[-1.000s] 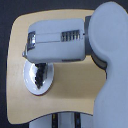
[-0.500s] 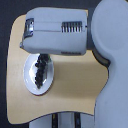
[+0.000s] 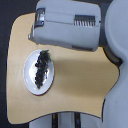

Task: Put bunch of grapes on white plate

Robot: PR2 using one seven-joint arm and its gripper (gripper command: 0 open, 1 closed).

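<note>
The dark purple bunch of grapes [image 3: 41,66] lay on the round glossy white plate [image 3: 31,86]; the grey gripper [image 3: 37,24] had lifted toward twelve o'clock (jaw state unclear), so the placing looked done.

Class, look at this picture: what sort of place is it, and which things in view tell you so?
Probably a robot test bench or lab, not a home. A small light wooden table holds only a white plate with a bunch of grapes on it, and a bulky grey robot arm reaches over it. Little else shows.

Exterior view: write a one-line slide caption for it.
Bunch of grapes lying on the white plate on a tan table, the PR2 arm above and apart from it.
</note>
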